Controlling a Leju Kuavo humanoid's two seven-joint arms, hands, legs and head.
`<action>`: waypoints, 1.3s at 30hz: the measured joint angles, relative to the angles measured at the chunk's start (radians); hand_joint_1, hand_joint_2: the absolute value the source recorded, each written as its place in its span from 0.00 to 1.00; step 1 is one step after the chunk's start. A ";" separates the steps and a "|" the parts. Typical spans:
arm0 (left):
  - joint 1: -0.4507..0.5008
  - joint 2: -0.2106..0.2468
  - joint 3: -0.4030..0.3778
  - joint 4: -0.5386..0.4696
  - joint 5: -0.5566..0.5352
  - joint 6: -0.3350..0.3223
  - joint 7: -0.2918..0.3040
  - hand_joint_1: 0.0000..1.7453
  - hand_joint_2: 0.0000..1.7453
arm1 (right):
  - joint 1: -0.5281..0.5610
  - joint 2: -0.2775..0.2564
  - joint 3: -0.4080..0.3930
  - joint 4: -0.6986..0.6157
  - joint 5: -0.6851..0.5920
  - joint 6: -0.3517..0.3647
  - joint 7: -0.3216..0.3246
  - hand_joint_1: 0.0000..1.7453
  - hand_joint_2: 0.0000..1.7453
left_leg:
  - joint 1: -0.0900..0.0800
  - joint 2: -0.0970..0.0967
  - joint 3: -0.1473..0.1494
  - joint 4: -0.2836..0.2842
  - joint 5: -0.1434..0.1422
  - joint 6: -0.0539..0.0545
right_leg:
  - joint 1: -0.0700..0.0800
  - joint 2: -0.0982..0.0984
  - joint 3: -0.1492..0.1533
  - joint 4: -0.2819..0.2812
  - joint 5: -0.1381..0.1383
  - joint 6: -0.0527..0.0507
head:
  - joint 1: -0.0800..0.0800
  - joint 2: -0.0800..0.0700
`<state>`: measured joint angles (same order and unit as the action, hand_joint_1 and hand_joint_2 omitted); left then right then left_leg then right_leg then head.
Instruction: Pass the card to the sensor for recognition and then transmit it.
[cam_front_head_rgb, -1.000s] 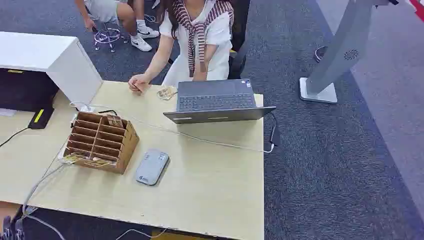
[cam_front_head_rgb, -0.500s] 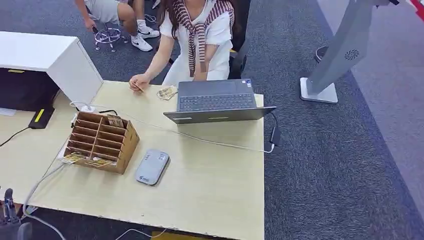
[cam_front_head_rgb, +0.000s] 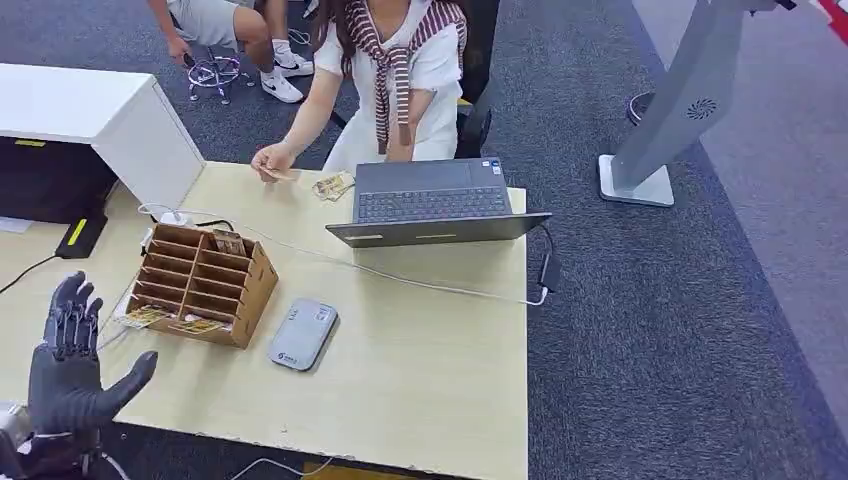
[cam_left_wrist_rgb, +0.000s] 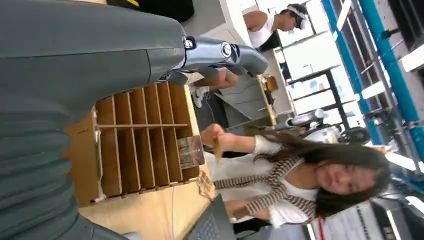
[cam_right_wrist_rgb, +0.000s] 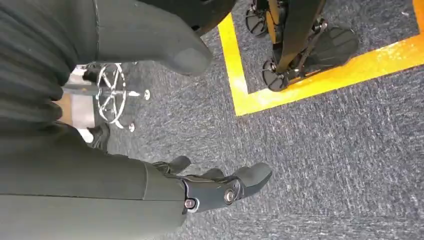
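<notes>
My left hand (cam_front_head_rgb: 70, 360) is raised at the table's front left corner, fingers spread and holding nothing, just left of the wooden card box (cam_front_head_rgb: 205, 283). The left wrist view shows that hand (cam_left_wrist_rgb: 75, 75) before the box (cam_left_wrist_rgb: 140, 140), with one card (cam_left_wrist_rgb: 190, 150) standing in a slot. More cards (cam_front_head_rgb: 150, 315) lie at the box's front. The grey sensor (cam_front_head_rgb: 303, 335) lies flat to the right of the box. A seated person's hand (cam_front_head_rgb: 270, 162) holds a card (cam_front_head_rgb: 283, 174) at the far edge. My right hand (cam_right_wrist_rgb: 60, 130) hangs over the carpet, fingers apart and holding nothing.
An open laptop (cam_front_head_rgb: 432, 203) sits at the far right of the table (cam_front_head_rgb: 420, 380), its cable (cam_front_head_rgb: 440, 290) trailing across the top. Loose cards (cam_front_head_rgb: 333, 185) lie beside it. A white cabinet (cam_front_head_rgb: 100, 120) stands far left. A yellow floor line (cam_right_wrist_rgb: 320, 80) marks the carpet.
My left hand has risen from below the table's front left edge into full sight, fingers spread. The person's hand with the card has lifted slightly.
</notes>
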<state>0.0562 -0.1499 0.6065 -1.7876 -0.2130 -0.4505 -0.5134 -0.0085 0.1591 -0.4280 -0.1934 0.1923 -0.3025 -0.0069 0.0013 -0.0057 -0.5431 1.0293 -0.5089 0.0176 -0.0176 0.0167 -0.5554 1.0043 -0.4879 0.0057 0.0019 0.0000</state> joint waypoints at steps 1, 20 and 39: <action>-0.018 0.013 -0.024 0.007 -0.037 0.018 0.016 0.00 1.00 | -0.001 0.000 0.005 0.000 0.004 0.003 0.004 0.00 1.00 | 0.000 0.000 0.000 0.000 0.000 0.000 | 0.000 0.000 0.000 0.000 0.000 0.000 | 0.000 0.000; -0.276 0.148 -0.304 0.180 -0.491 0.221 0.237 0.00 1.00 | -0.009 -0.003 0.046 0.000 0.080 0.031 0.029 0.00 1.00 | 0.000 0.000 0.000 0.000 0.001 0.000 | 0.000 0.001 0.000 0.000 0.001 0.000 | 0.000 0.000; -0.558 0.285 -0.567 0.426 -0.958 0.417 0.489 0.00 1.00 | -0.017 -0.008 0.098 0.000 0.177 0.053 0.060 0.00 1.00 | 0.000 0.001 -0.001 0.001 0.002 0.000 | 0.000 0.002 -0.002 0.000 0.002 0.000 | 0.000 0.000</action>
<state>-0.5013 0.1351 0.0392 -1.3618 -1.1708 -0.0335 -0.0244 -0.0257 0.1514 -0.3304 -0.1934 0.3689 -0.2499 0.0534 0.0013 -0.0045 -0.5444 1.0301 -0.5067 0.0178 -0.0175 0.0189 -0.5571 1.0047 -0.4857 0.0061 0.0019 0.0000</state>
